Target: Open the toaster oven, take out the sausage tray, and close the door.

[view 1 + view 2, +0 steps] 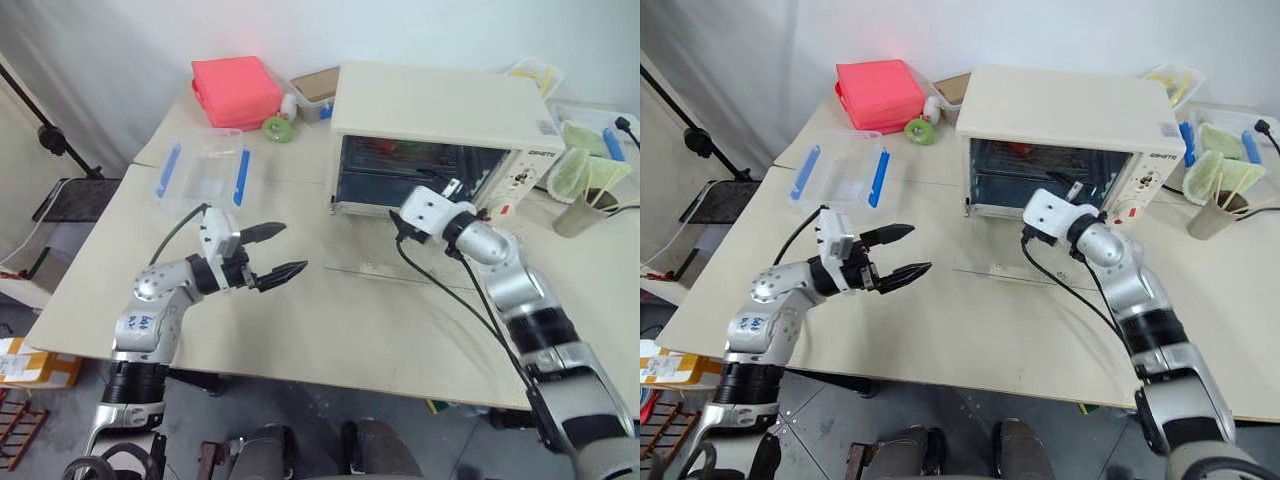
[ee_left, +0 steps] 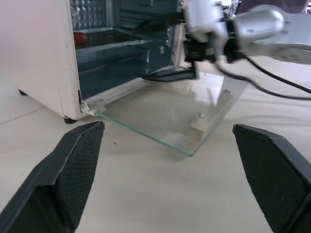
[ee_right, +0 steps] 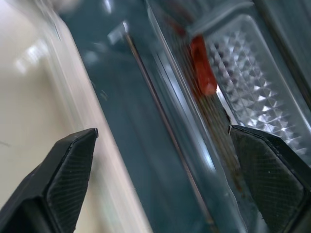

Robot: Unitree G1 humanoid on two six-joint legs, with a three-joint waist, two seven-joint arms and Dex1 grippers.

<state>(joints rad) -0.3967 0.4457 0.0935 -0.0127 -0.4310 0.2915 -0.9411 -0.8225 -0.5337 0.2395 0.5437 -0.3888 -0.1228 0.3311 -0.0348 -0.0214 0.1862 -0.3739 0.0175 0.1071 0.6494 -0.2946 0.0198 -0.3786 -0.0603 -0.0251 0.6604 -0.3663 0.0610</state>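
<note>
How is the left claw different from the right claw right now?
The left claw hangs over bare table, away from the toaster oven; the right claw is at the oven's open mouth, above the lowered door. The right claw faces the sausage tray; the left faces the door. Both are open and hold nothing.

So there's one toaster oven (image 1: 440,120), two clear blue-clipped containers (image 1: 203,170), one pink box (image 1: 236,90), one green tape roll (image 1: 277,128), one sausage (image 3: 202,66).

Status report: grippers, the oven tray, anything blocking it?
Both grippers, left and right, open, empty. Door down flat; sausage tray inside oven. Nothing blocking.
</note>
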